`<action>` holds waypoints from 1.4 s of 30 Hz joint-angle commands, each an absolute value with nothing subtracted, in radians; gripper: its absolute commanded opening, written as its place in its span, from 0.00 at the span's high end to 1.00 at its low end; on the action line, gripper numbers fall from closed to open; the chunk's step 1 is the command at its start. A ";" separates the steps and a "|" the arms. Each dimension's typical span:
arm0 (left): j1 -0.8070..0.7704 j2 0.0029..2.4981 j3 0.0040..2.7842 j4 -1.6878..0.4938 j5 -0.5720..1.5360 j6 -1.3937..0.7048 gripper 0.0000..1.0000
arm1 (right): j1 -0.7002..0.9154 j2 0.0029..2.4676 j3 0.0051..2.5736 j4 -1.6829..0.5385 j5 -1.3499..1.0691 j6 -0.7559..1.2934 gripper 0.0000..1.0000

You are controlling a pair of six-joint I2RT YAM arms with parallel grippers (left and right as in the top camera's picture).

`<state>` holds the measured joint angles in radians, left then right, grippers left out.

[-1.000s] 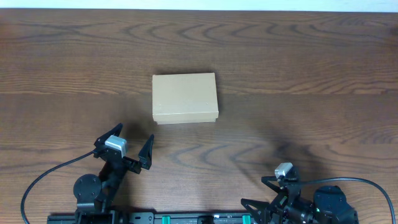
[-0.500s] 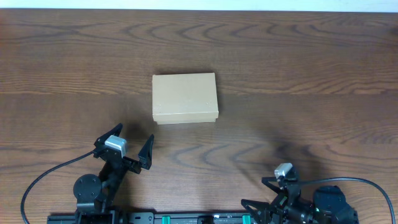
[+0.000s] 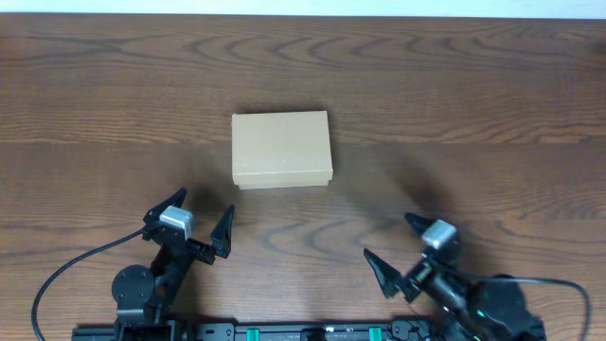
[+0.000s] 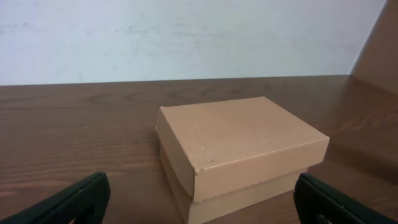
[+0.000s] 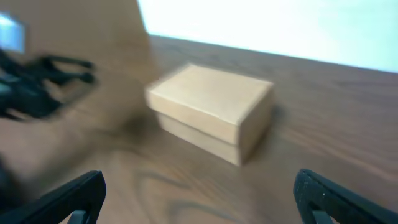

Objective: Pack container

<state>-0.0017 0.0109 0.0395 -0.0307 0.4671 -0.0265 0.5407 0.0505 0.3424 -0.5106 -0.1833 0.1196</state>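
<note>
The container (image 3: 282,149) is a small tan cardboard box with its lid shut, standing on the dark wooden table near the middle. It also shows in the left wrist view (image 4: 239,149) and, blurred, in the right wrist view (image 5: 209,111). My left gripper (image 3: 197,230) is open and empty, near the front edge, left of and in front of the box. My right gripper (image 3: 400,248) is open and empty, at the front right, apart from the box.
The wooden table (image 3: 492,114) stretches around the box. The left arm (image 5: 37,81) appears at the left of the right wrist view. A pale wall (image 4: 186,37) lies beyond the table's far edge.
My right gripper has risen from its folded spot at the front edge and turned toward the box, its fingers now spread. The left arm and the box have not moved.
</note>
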 commanded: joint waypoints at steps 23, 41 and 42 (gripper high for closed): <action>0.001 0.004 0.005 -0.041 0.468 -0.030 0.05 | 0.546 0.006 0.107 -0.356 0.004 -0.009 0.01; 0.001 0.004 0.005 -0.041 0.468 -0.030 0.05 | 0.546 0.006 0.107 -0.356 0.003 -0.009 0.01; 0.001 0.004 0.005 -0.041 0.468 -0.030 0.05 | 0.546 0.006 0.107 -0.356 0.003 -0.009 0.01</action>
<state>-0.0017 0.0109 0.0395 -0.0299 0.4671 -0.0265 0.5407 0.0147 0.1146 -0.3580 -0.0067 0.0097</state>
